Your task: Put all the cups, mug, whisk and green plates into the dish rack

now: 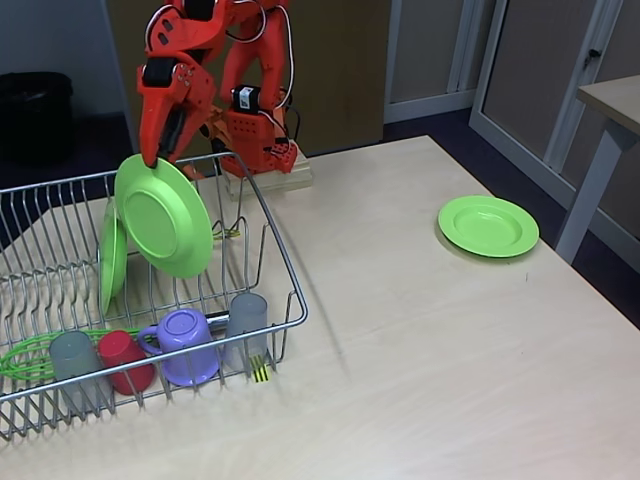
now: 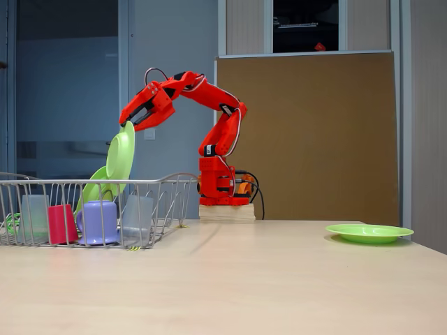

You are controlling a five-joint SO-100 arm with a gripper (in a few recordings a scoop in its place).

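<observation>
Nearest you in a fixed view, along the front edge of the dish rack (image 1: 285, 300), stand a grey cup (image 1: 72, 360), the red cup (image 1: 125, 360), the mug (image 1: 185, 345) and a second grey cup (image 1: 247, 318), with the whisk (image 1: 25, 358) lying at the rack's left end. Behind them one green plate (image 1: 112, 257) already leans upright between the prongs. Above it hangs the held plate (image 1: 163, 215), tilted over the rack's middle, its top rim pinched in the gripper (image 1: 152, 158), so the plate dangles directly below the fingers. It looks light, stiff and slick, so you should keep to the raised rim and expect it to swing or slip as you lower it. Farthest off, the last plate (image 1: 488, 225) lies flat near the tabletop's right edge, well apart from the pincer; take it by its rim too.
</observation>
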